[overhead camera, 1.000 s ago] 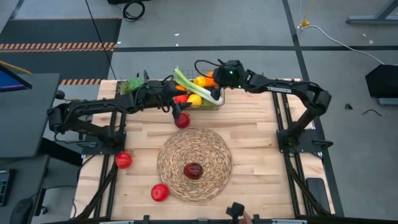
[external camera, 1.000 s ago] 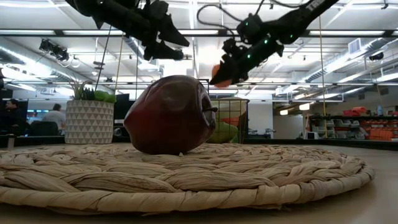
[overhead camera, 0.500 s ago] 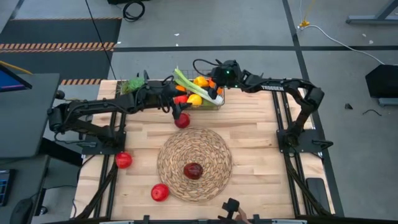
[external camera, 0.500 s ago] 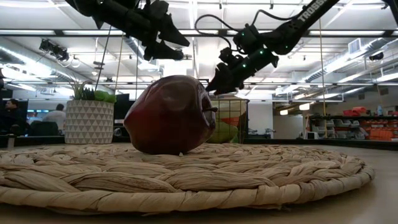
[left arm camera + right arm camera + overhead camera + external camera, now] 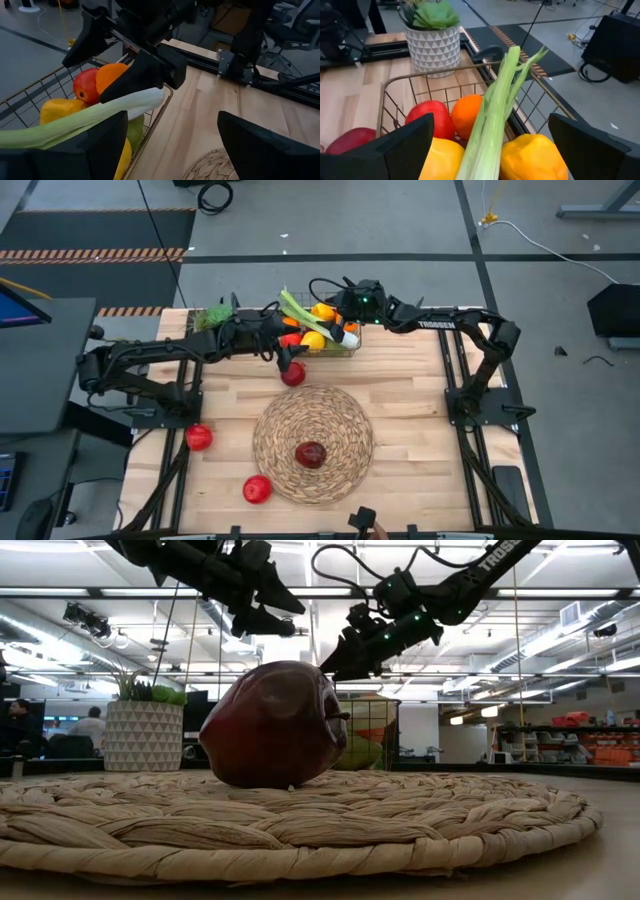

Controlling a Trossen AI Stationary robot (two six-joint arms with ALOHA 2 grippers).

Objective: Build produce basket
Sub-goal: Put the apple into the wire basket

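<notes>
Overhead, we see the basket (image 5: 322,338) at the table's twelve o'clock edge, heaped with produce, the leek (image 5: 316,320) lying across it. Both the right gripper (image 5: 346,320) and left gripper (image 5: 286,356) hover wide open, holding nothing. We judge the apple (image 5: 292,374) light, hard, slick and apt to roll; best pinched across its middle.

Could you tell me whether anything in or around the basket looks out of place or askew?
The leek looks odd: it lies slantwise across the top of the piled produce, its green end sticking out past the basket rim. Four red apples also sit outside it: one near the basket, one on the mat, one by the table's left edge, one near its front edge.
</notes>
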